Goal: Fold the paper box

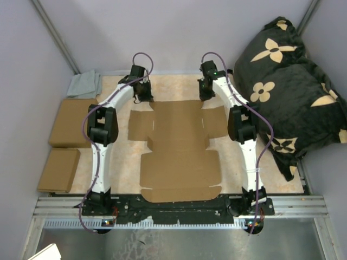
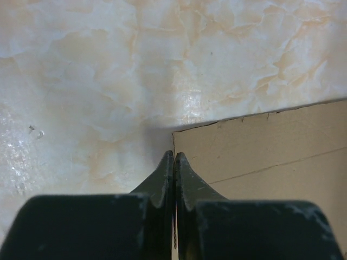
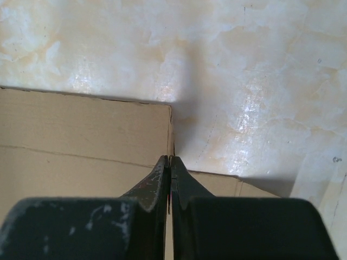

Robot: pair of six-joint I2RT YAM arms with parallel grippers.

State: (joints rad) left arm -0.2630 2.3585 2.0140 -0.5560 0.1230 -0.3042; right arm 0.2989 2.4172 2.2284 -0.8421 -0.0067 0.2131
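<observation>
The paper box (image 1: 179,146) lies flat and unfolded on the marbled table, a brown die-cut blank between my two arms. My left gripper (image 1: 142,97) is at its far left corner. In the left wrist view the shut gripper (image 2: 174,154) points down with its tips on the blank's left edge (image 2: 271,146). My right gripper (image 1: 205,96) is at the far right corner. Its wrist view shows the gripper (image 3: 169,158) shut, tips at the right edge of the far flap (image 3: 81,135). Both views show cardboard clamped between the fingers.
Two ready-made brown boxes (image 1: 70,122) (image 1: 58,169) lie along the table's left side, with a grey cloth (image 1: 85,84) behind them. A big black cushion with cream flowers (image 1: 293,81) crowds the right edge. Grey walls close in the back.
</observation>
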